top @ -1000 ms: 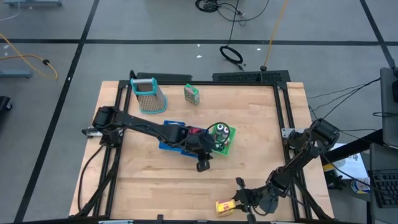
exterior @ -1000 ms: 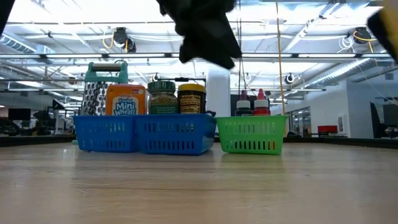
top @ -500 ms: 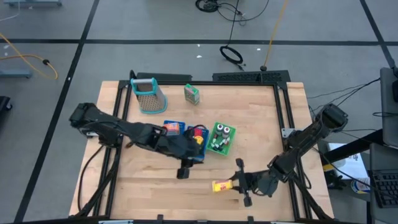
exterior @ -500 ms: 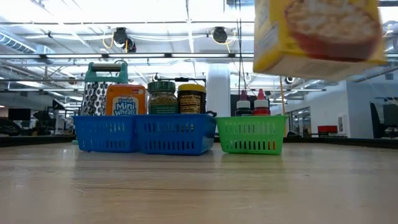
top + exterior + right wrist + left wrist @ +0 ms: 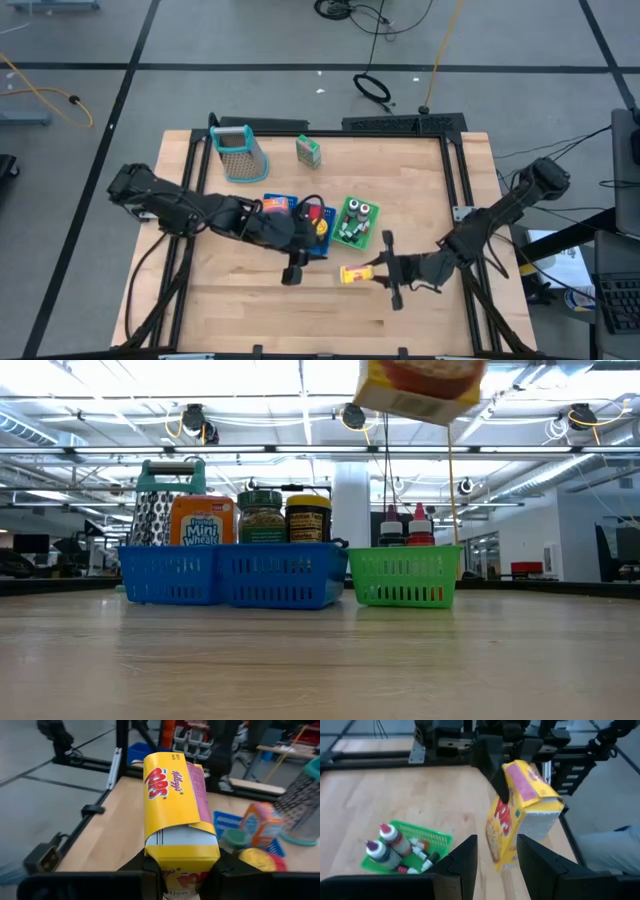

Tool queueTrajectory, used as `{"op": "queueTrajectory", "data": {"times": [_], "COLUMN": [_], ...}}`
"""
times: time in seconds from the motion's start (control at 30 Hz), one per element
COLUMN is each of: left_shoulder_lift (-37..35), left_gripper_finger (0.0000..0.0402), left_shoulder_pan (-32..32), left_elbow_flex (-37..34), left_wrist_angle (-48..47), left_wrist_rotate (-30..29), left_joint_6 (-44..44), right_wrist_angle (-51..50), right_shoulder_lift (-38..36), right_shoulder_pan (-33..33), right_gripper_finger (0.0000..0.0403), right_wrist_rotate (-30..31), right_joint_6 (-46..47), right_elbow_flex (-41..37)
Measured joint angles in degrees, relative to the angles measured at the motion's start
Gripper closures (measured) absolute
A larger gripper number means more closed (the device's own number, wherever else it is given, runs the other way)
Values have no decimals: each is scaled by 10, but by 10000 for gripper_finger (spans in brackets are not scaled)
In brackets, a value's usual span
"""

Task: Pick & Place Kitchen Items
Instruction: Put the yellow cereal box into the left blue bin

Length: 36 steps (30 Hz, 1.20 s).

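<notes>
While the right gripper [image 5: 372,272] stretched high above the table, clamped on the yellow box [image 5: 354,273] held aloft, the left gripper [image 5: 291,272] hovered beside the blue tray [image 5: 270,232], fingers parted and empty.

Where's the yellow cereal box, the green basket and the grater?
yellow cereal box [image 5: 172,802], right wrist view, front face.
green basket [image 5: 405,578], low view, front wall.
grater [image 5: 238,156], high view, metal face.

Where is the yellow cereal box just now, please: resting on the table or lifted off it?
Lifted. The right gripper grips the yellow box, which hangs high above the table in the low view.
</notes>
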Motion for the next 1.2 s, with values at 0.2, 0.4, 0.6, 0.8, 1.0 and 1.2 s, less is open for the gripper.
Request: {"op": "queueTrajectory", "data": {"times": [0.2, 0.4, 0.6, 0.8, 1.0, 1.2], "left_shoulder_lift": [0, 0, 0, 6, 14, 15], "left_gripper_finger": [258, 209, 158, 134, 133, 133], "left_shoulder_pan": [-1, 1, 8, 15, 18, 18], "left_elbow_flex": [0, 0, 0, 0, 0, 1], "left_wrist_angle": [33, 36, 35, 48, 61, 63], "left_wrist_rotate": [-12, -28, -37, -15, 0, 1], "left_joint_6": [25, 25, 4, -2, 6, 17], "right_wrist_angle": [22, 40, 72, 100, 87, 54], "right_shoulder_lift": [-16, -21, -21, -20, -34, -66], "right_shoulder_pan": [-35, -67, -90, -104, -114, -116], "right_gripper_finger": [339, 341, 338, 342, 341, 346], "right_wrist_rotate": [-2, -2, -47, -70, -74, -63], "right_joint_6": [-41, -71, -100, -138, -151, -155], "right_elbow_flex": [0, 0, 0, -1, -1, -1]}}
